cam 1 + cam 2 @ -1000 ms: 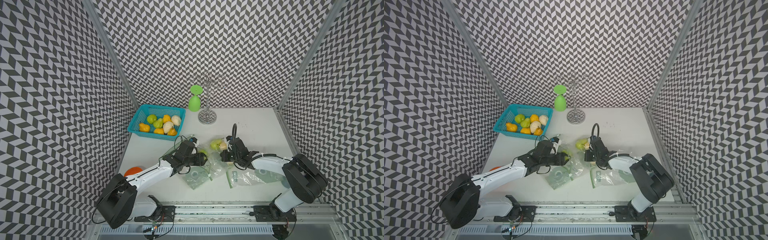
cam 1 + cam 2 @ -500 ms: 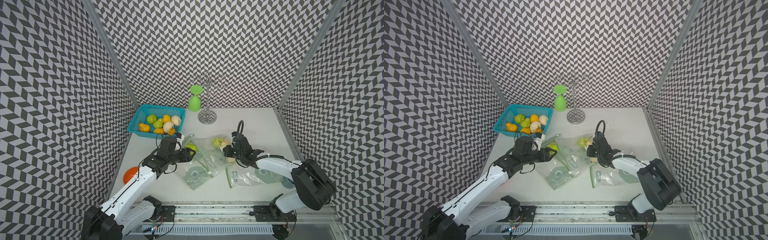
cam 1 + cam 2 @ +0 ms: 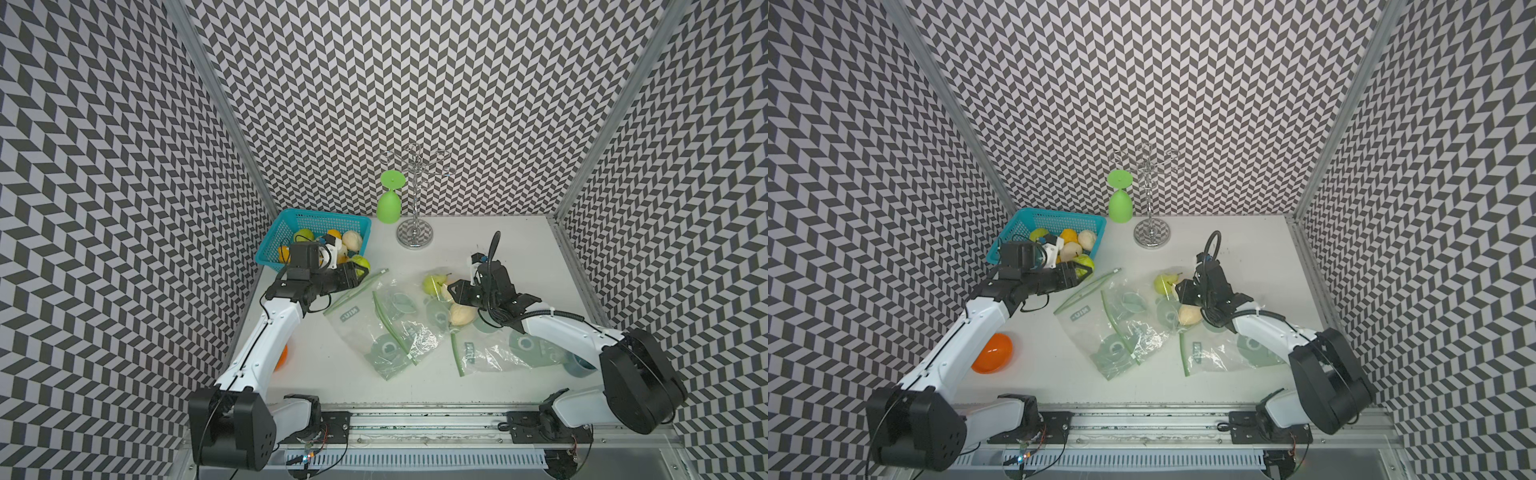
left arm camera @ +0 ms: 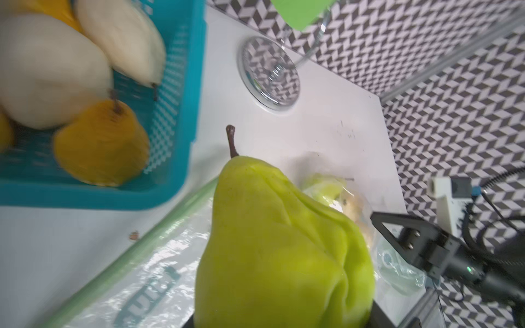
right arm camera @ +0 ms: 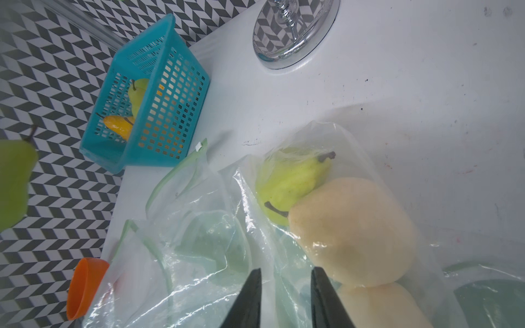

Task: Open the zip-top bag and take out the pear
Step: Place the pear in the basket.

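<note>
A green pear (image 4: 278,250) fills the left wrist view, and my left gripper (image 3: 358,272) is shut on it. In both top views it hovers just outside the near corner of the blue basket (image 3: 272,243). The emptied zip-top bag (image 3: 365,320) lies flat with its green strip parted. My right gripper (image 5: 285,295) stands open low over a second clear bag (image 3: 440,305), with crumpled plastic showing between its fingers. That bag holds another green pear (image 5: 289,181) and two pale pears (image 5: 352,230).
The basket (image 3: 1013,232) holds several pears. A chrome rack (image 3: 414,239) with a hanging green glass (image 3: 389,203) stands at the back. An orange bowl (image 3: 992,347) lies under my left arm. A third bag (image 3: 494,353) lies near the front right.
My left gripper has carried the green pear out of the bag, left and back to the basket's corner. My right gripper was shut on the bag's plastic and has opened.
</note>
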